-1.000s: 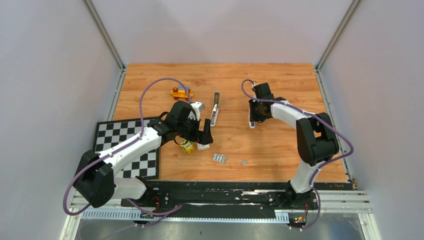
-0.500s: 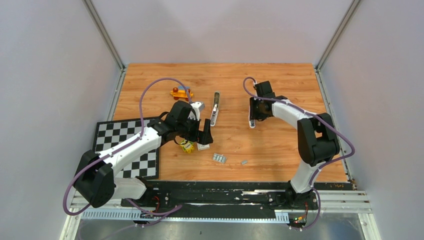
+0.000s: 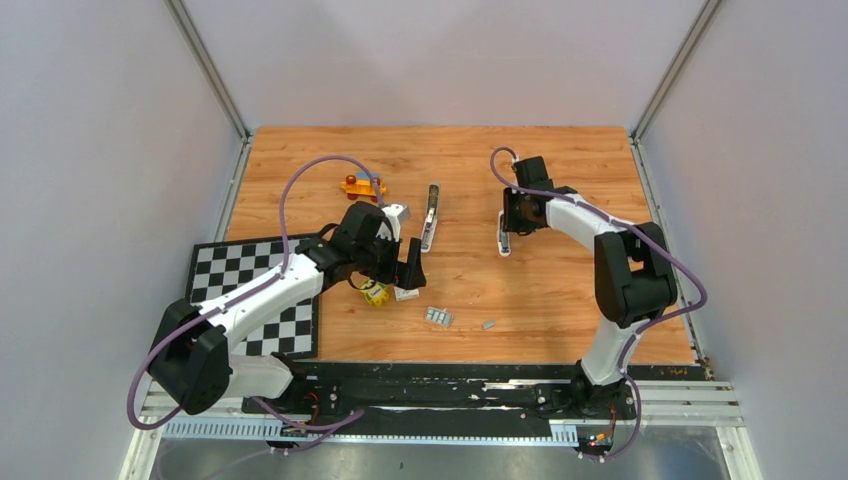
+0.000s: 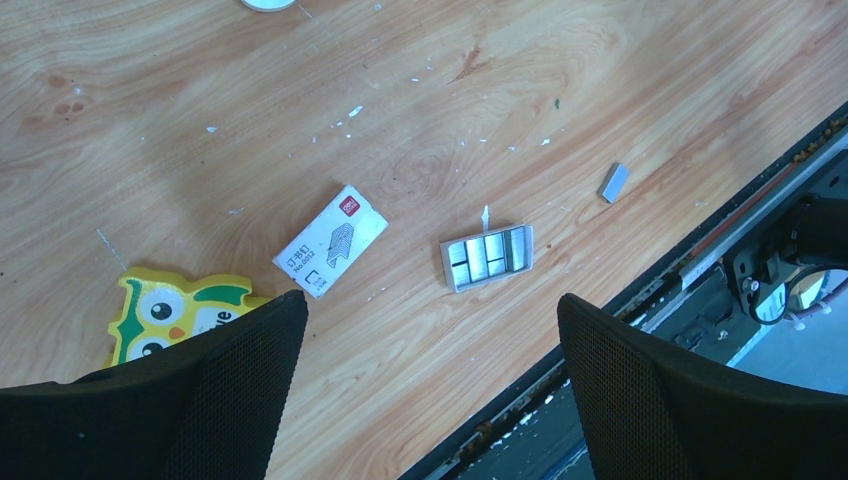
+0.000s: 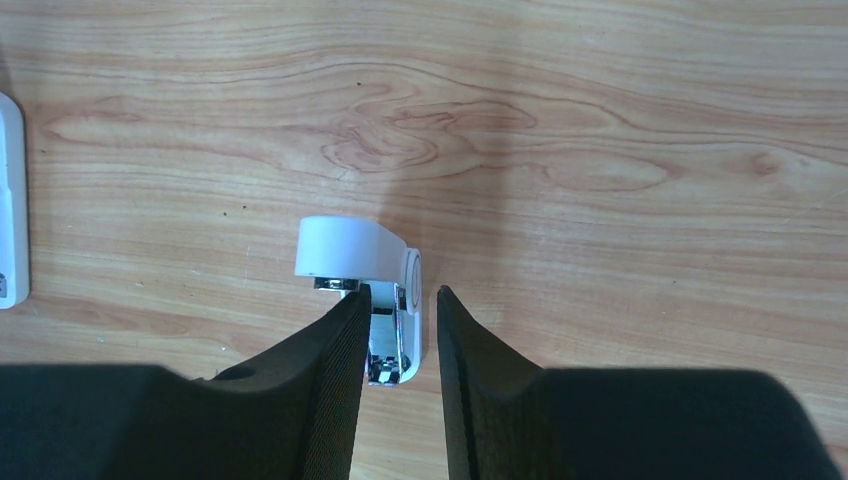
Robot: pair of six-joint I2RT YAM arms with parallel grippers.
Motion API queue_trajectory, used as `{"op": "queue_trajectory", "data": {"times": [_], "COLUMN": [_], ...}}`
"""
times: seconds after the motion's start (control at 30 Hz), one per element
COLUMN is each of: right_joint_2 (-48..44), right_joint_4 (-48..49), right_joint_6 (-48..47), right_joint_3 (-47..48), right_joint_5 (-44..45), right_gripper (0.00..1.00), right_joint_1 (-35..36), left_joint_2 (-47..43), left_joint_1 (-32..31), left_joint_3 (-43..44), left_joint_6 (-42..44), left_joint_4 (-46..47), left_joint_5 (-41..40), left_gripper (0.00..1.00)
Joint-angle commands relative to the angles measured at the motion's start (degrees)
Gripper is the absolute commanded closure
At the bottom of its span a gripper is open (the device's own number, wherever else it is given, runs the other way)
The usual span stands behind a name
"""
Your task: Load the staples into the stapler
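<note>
My left claw (image 4: 430, 320) hangs wide open above the staples (image 4: 487, 257), which lie just beside the white box (image 4: 330, 240). My right claw (image 5: 402, 295) stands narrow astride the white stapler (image 5: 350, 250), well apart from them. I cannot tell whether it grips.

Arms (image 3: 270, 295): white links, black joints
Cables (image 3: 335, 158): purple, looped along both
Left hand (image 4: 430, 310): black, mesh-textured fingers (image 4: 225, 390)

A robotics lab cell is indicated: a wooden tabletop (image 3: 560, 300) is walled by plain grey panels (image 3: 90, 150) (framed by metal posts (image 3: 205, 65)), and a checkerboard mat (image 3: 225, 270) is laid at its edge.
</note>
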Motion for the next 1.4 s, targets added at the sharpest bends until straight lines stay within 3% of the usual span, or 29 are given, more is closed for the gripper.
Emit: {"op": "queue_trajectory", "data": {"times": [0.0, 0.87, 1.37], "right_joint_2": [1.8, 3.1, -0.7], "right_joint_4": [-0.5, 1.1, 0.7], "right_joint_6": [0.7, -0.3, 0.4], "right_joint_3": [1.2, -2.0, -5.2], "right_joint_5": [0.2, -0.9, -1.8], "right_gripper": [0.66, 0.69, 0.70], "right_joint_1": [-0.8, -0.8, -0.8], "left_joint_2": [0.7, 1.8, 2.5], "left_joint_1": [0.2, 0.2, 0.3], "left_joint_3": [1.2, 1.1, 1.2], "left_joint_6": [0.9, -0.1, -1.2], "left_joint_4": [0.7, 1.2, 2.4], "left_joint_5": [0.4, 0.1, 1.0], "left_gripper": [0.03, 0.04, 0.08]}}
